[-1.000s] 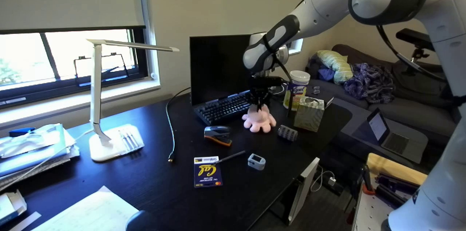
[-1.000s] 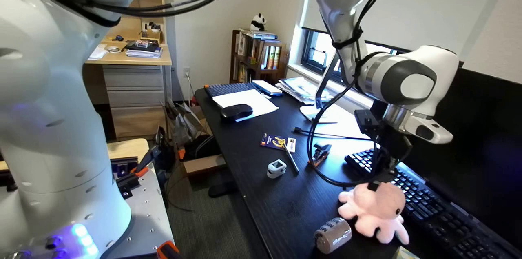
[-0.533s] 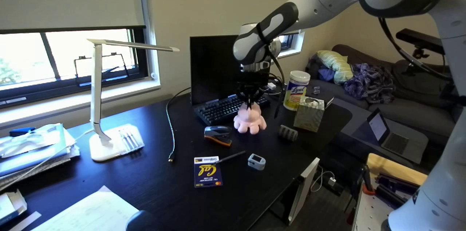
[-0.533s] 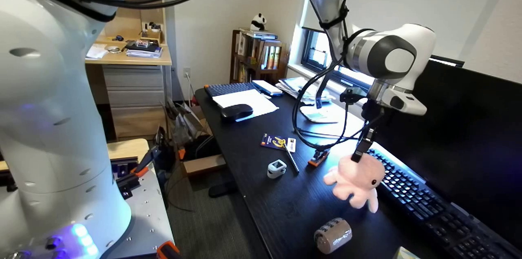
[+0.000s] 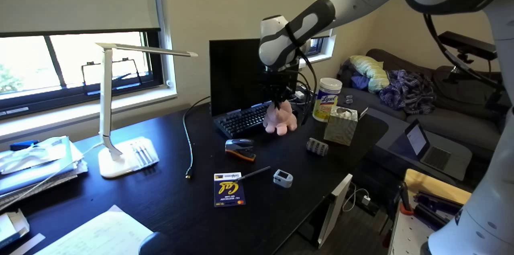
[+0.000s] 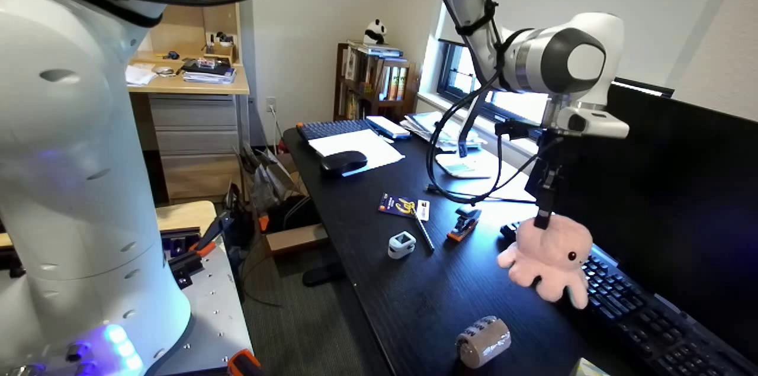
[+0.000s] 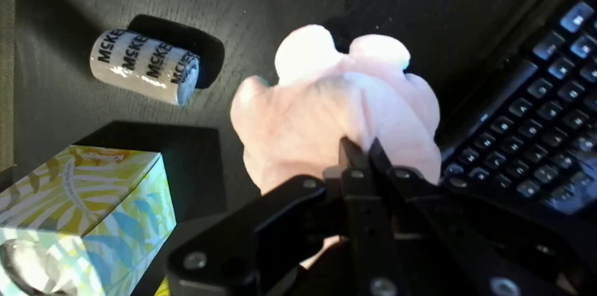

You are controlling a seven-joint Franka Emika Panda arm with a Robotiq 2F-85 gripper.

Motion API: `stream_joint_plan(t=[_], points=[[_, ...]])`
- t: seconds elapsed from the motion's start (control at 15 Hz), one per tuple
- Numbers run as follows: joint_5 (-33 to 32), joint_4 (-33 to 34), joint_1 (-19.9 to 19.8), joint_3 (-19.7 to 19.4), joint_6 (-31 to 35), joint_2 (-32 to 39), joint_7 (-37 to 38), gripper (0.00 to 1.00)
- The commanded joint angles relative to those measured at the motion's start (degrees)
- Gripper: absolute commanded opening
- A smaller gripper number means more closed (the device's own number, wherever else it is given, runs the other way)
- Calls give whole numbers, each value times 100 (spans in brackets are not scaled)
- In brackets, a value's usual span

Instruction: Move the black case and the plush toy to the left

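Left of centre in an exterior view, the stapler (image 5: 240, 149) could be struck if the carry were low. To its right, near the keyboard (image 5: 243, 121), the toy (image 5: 280, 117) is held, apparently off the desk (image 5: 180, 202), by the gripper (image 7: 360, 146), clamped on the head's top; a slip could be caused by so shallow a pinch. No black case can be identified.

Head up, stubby legs down, the dark-eyed pink plush toy (image 6: 551, 254) hangs from the hand (image 7: 361, 143) above the worktop (image 6: 414, 290) at right.
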Motion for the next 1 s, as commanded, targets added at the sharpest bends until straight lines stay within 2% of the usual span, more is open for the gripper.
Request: stream_joint_plan(t=[0.0,0.13,0.2,0.4,0.53,0.6,0.8,0.93], points=[[-625,-611,332,-54,224,-892,971,1],[-618,-866,324,184,305,-1315,1157,1],[-569,-318,105,263,94,-774,925,4],[-561,-615,137,396,104,-1198,1038,4],[-562,-686,126,390,147,-1226,1039,4],[-562,-705,124,388,166,-1223,1040,1],[-778,-893,407,431,51,-1274,1939,1],[-786,-1103,618,618,-150,-1458,2707,1]])
